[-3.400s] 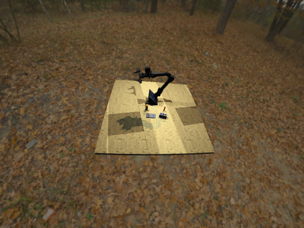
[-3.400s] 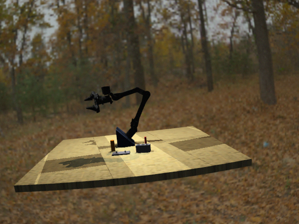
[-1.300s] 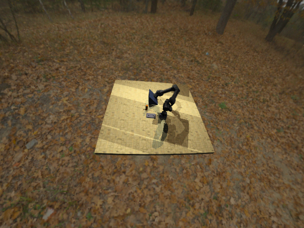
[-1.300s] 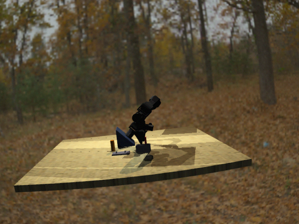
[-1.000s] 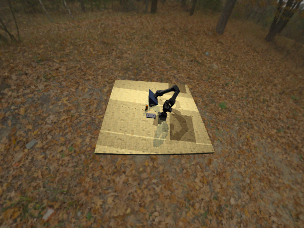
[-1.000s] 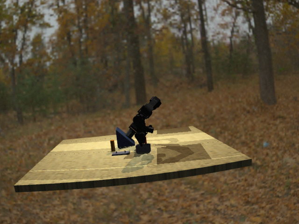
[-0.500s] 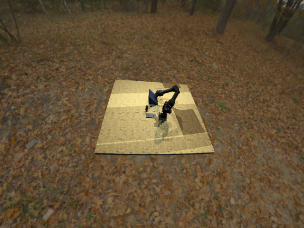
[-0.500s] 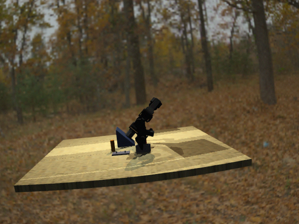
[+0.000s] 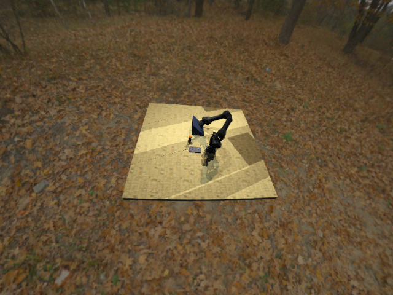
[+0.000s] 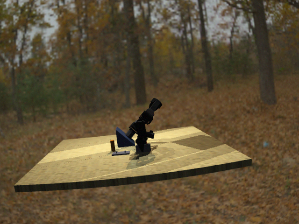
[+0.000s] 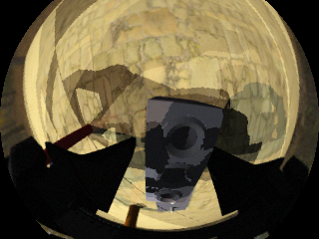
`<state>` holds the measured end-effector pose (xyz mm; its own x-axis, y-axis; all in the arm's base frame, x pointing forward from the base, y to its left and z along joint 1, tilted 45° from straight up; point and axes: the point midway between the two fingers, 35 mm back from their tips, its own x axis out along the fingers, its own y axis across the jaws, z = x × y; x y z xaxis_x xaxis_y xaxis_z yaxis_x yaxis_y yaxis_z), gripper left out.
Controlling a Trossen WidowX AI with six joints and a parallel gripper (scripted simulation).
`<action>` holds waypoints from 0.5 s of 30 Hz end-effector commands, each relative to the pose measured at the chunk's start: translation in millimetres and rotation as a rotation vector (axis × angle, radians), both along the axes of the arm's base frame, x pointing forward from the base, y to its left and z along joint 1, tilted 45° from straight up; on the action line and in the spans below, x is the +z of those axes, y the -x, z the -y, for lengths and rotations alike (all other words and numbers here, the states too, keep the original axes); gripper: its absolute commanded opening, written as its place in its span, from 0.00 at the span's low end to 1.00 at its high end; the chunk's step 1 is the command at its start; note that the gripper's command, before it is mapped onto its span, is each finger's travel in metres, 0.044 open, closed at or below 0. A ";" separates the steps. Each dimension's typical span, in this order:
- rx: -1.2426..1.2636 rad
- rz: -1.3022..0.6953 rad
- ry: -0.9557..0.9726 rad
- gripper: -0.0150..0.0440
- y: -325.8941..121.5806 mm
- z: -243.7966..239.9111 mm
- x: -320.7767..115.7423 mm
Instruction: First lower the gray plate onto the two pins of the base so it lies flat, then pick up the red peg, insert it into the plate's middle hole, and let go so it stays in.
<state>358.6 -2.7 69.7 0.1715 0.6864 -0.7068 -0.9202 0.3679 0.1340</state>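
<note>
My gripper (image 10: pixel 142 146) (image 11: pixel 170 145) is open and points down, with one finger on each side of the gray plate (image 10: pixel 147 149) (image 11: pixel 159 149). In the wrist view a gap shows between the left finger and the plate. The plate has round holes and is partly in shadow. The base (image 9: pixel 194 149) (image 10: pixel 120 153) lies flat beside the plate, its two short pins bare. The red peg (image 11: pixel 70 138) shows dark red beyond the left finger in the wrist view, partly hidden by it; I cannot make it out in the top and exterior views.
An orange-brown cylinder (image 9: pixel 190 139) (image 10: pixel 112 145) (image 11: pixel 132 215) stands behind the base's far end. A dark blue wedge (image 9: pixel 196 127) (image 10: pixel 122 139) stands by the foot of the arm. All stand on a square stone-patterned table top (image 9: pixel 164 177) (image 10: pixel 72 168), crossed by shadows.
</note>
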 end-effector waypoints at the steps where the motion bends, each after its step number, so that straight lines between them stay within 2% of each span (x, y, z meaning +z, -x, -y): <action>1: -0.002 -0.003 -0.004 0.64 0.2 -0.7 -0.7; 5: -0.002 -0.003 -0.004 0.47 0.2 -0.7 -0.7; 15: -0.002 -0.003 -0.004 0.35 0.2 -0.7 -0.7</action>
